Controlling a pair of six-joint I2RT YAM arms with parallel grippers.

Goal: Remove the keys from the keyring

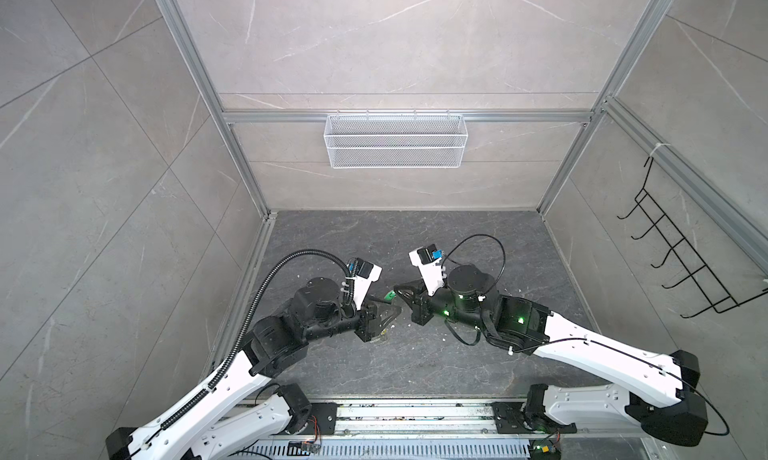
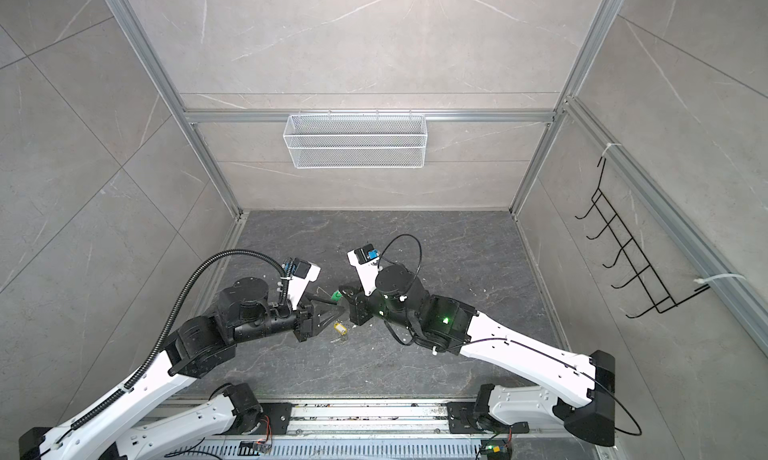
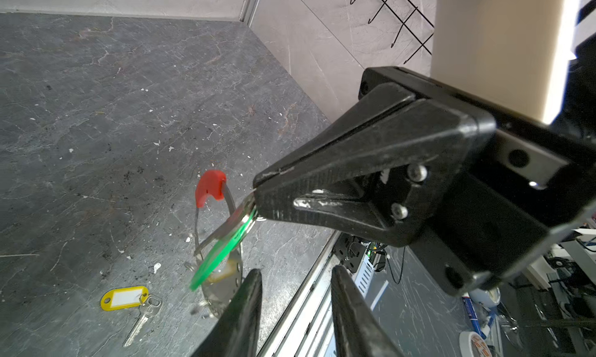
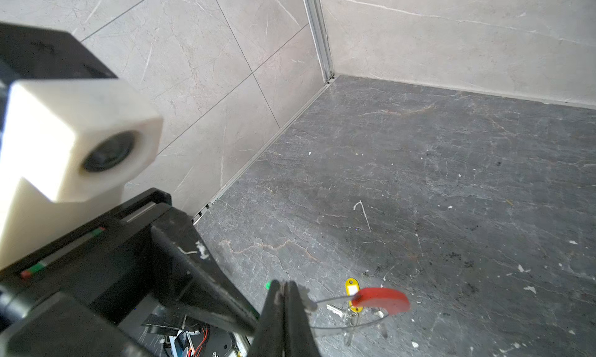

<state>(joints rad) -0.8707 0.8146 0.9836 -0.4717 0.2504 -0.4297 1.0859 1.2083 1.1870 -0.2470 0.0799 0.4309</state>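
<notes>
One keyring [image 3: 211,186] pinched in right gripper [image 3: 257,199], green key [image 3: 219,255] hanging at its tip; left gripper [image 3: 297,271] spread, just beside

Robotics lab test cell: aluminium framing [image 1: 270,116] around marble-look wall panels [image 1: 104,188], arms [image 1: 199,400] mounted on a metal rail [image 1: 415,412], mesh basket [image 1: 395,157] and hook rack [image 1: 684,241] hanging on the walls.

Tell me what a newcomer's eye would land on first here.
The red-sleeved keyring stands out, pinched in the shut right end effector above the table, with the green-tagged key hanging alongside. The yellow-tagged key lies loose on the table, and the open left end effector sits close by.
</notes>
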